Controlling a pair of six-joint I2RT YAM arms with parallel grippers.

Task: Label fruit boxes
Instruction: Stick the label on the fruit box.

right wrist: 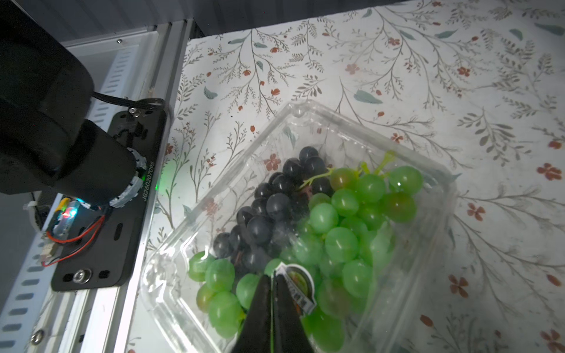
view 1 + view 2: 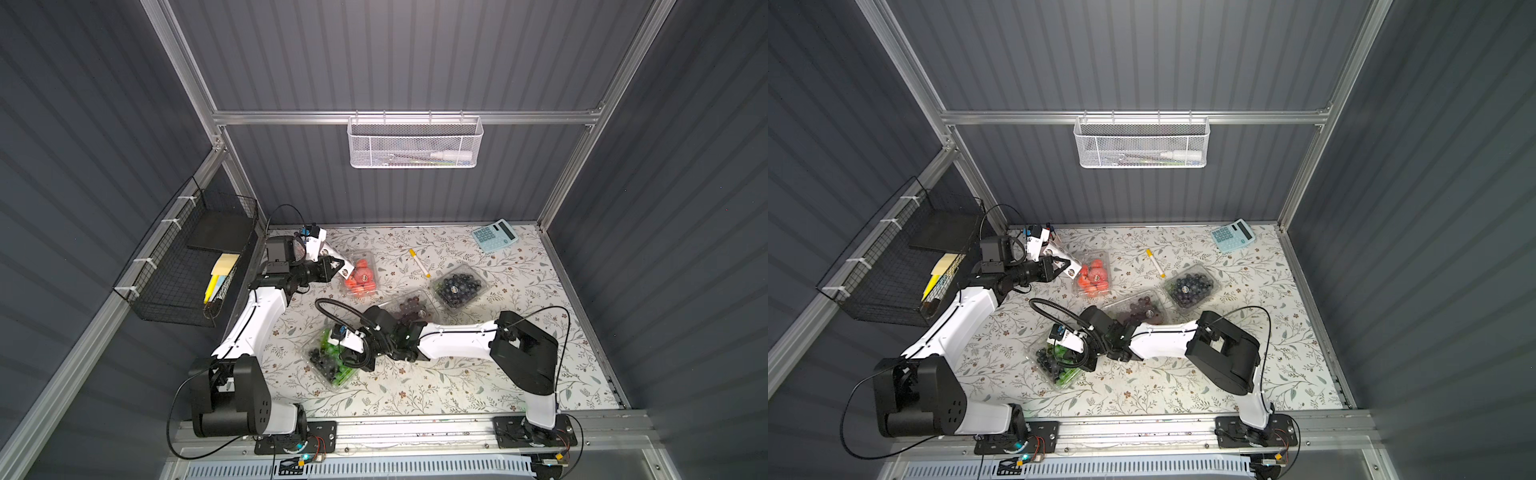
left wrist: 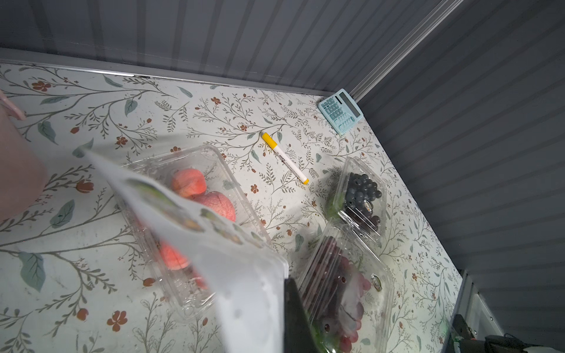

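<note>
place: robot lab cell | evid: alu frame [image 2: 291, 117], grey panel walls [image 2: 415, 50], arm-mount rail [image 2: 415, 428] — floral-mat tbl [image 2: 457, 386]

Even overhead light washes the floral tabletop [image 2: 457, 386] in both top views, with soft shadows under the arms and dark walls splaying at the frame edges. In the left wrist view, the sticker sheet [image 3: 238, 275] by the lens is badly blurred. In the right wrist view, glare streaks the green-and-black grape punnet [image 1: 171, 259], and light falls off toward the edges.
</note>
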